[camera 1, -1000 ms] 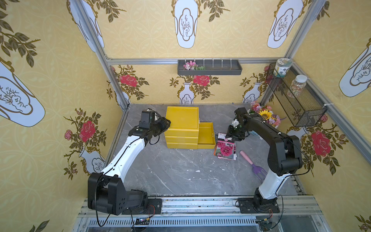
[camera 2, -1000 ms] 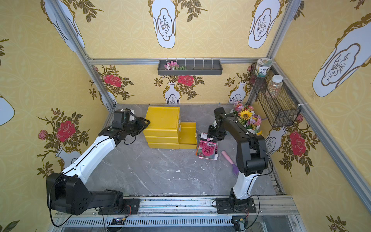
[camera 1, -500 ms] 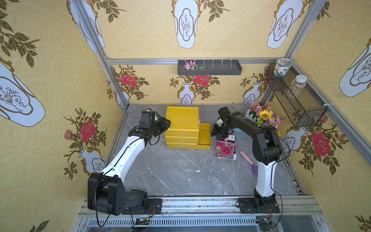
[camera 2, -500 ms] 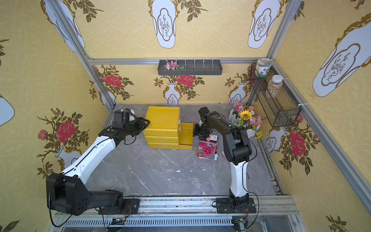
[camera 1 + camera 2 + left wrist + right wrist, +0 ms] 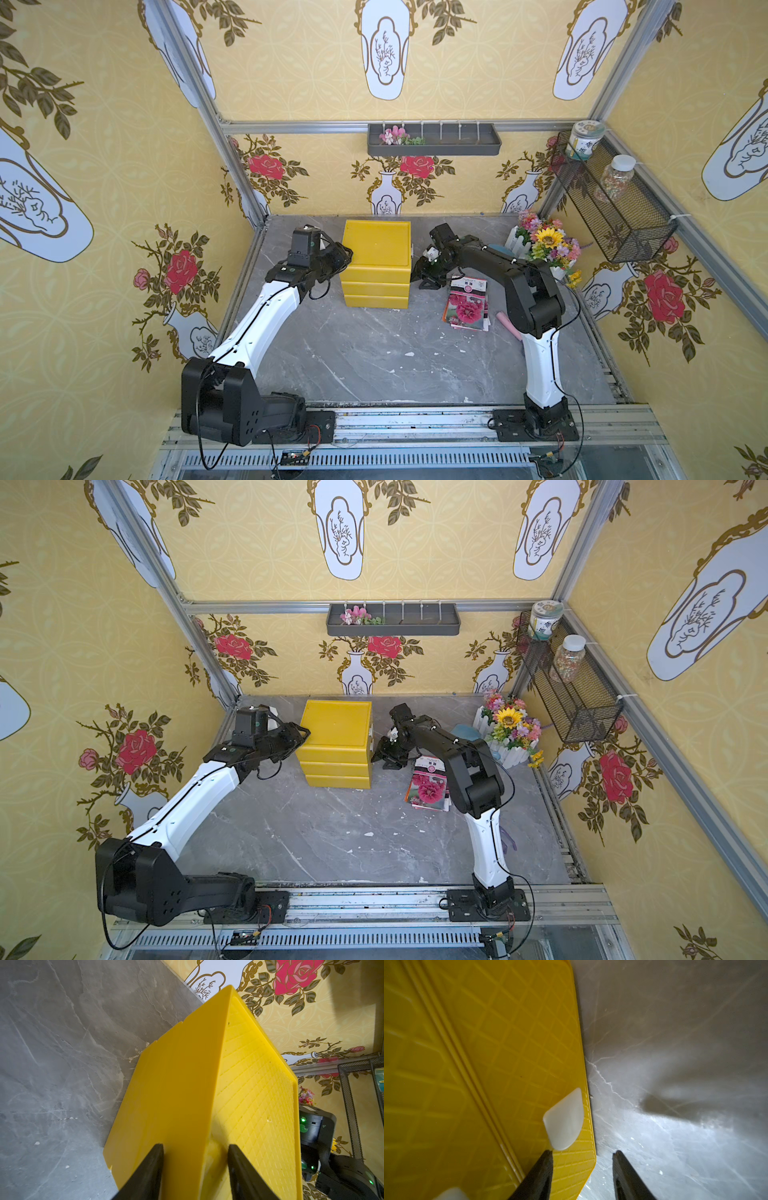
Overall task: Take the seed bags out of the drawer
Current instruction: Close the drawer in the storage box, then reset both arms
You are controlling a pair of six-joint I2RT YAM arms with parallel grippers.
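Top views, read left to right. Along the left wall's metal rail, a narrow strip of bare grey table [image 5: 374, 353], crossed by the left arm on its way to a yellow three-drawer chest [image 5: 376, 245]. At the chest's upper left edge, the left gripper [image 5: 347, 254]; seen from the left wrist view, closed narrowly astride that edge, one finger [image 5: 149, 1172] on the side wall, the other on the gridded top, both touching plastic.

In front of the chest, toward the near rail, wide open table with only small white flecks.

Topmost drawer [image 5: 409, 268] pushed in, flush with the two below, white pull tab [image 5: 371, 729] poking from the chest's right face. Just beside that face, the right gripper [image 5: 424, 272]. Seen from the right wrist view, jaws parted with nothing between, one finger [image 5: 542, 1167] over a gridded drawer front close to a white tab, the other over bare table; which drawer front, impossible to tell.

Out on the table, the seed bags [image 5: 467, 303] in a small overlapping stack, pink-red blooms up, just right of the right gripper and nearer the front, a little apart from it.

Further right, a pink tool handle [image 5: 509, 324] half hidden behind the right arm, and a flower pot [image 5: 544, 245] crowding the far right corner.
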